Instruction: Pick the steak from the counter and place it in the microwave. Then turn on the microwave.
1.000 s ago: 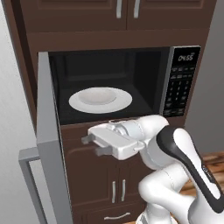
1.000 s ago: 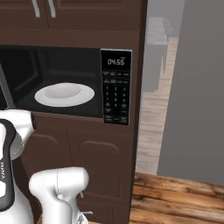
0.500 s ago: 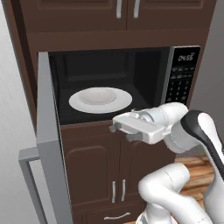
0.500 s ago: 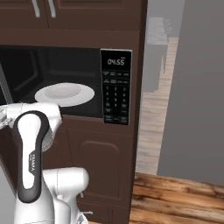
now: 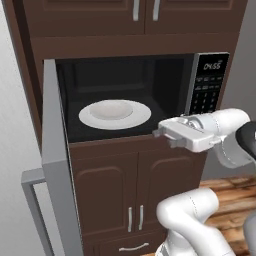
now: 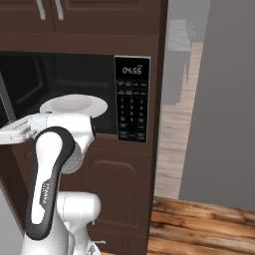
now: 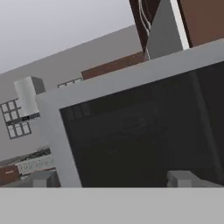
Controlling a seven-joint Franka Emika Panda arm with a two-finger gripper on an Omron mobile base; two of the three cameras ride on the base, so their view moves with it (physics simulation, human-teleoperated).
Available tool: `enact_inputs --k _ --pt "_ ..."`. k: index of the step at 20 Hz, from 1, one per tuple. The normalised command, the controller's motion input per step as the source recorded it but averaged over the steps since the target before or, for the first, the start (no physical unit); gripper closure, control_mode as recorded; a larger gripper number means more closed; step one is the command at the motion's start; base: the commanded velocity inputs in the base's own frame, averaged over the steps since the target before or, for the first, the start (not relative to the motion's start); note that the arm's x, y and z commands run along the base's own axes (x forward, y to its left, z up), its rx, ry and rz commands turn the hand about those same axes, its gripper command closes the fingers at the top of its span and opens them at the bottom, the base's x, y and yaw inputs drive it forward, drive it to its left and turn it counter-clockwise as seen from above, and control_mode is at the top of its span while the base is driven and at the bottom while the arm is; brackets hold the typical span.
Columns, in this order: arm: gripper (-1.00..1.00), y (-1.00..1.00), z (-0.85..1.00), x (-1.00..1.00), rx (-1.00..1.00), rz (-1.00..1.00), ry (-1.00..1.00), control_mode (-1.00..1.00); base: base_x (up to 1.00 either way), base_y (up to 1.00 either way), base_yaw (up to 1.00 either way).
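The microwave (image 5: 125,85) stands open, its grey-framed door (image 5: 52,150) swung out to the left. Inside, a round white plate (image 5: 135,117) carries a pale low mound; I cannot tell whether that is the steak. The keypad (image 5: 205,97) and the display (image 6: 132,70) sit on the microwave's right side. My gripper (image 5: 161,133) hovers in front of the microwave's lower right edge and points left. In the hand view the gripper (image 7: 113,179) faces the door's dark glass (image 7: 140,135), its fingertips (image 7: 43,178) wide apart, open and empty. The counter is out of view.
Dark brown cabinets (image 5: 145,10) hang above the microwave, and lower cabinet doors (image 5: 135,190) stand beneath it. The open door juts into the room at the left. A wood floor (image 6: 199,219) and a grey wall (image 6: 224,99) lie to the right.
The hand has swung right and up, from in front of the cabinet below the plate to the microwave's lower right edge. The gripper has stayed open.
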Motion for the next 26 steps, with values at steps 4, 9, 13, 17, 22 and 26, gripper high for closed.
enact_inputs --k 4,9,13,17,22,26 --pt "-1.00 -0.56 -0.04 -0.05 0.00 -0.29 0.00 -1.00 0.00 0.00 0.00" --pt "-1.00 -0.49 -0.13 -0.09 0.00 -0.34 -0.02 -1.00 0.00 0.00 0.00" --pt "-1.00 -0.44 -0.17 -0.13 0.00 -0.39 -0.03 -1.00 0.00 0.00 0.00" --pt "-1.00 -0.32 -0.11 -0.12 0.00 -0.48 -0.01 -1.00 0.00 0.00 0.00" --pt "-1.00 -0.15 -0.09 -0.02 0.00 -0.53 0.00 -1.00 0.00 0.00 0.00" --pt "-1.00 0.00 -0.15 0.00 0.00 -0.50 0.00 -1.00 0.00 0.00 0.00"
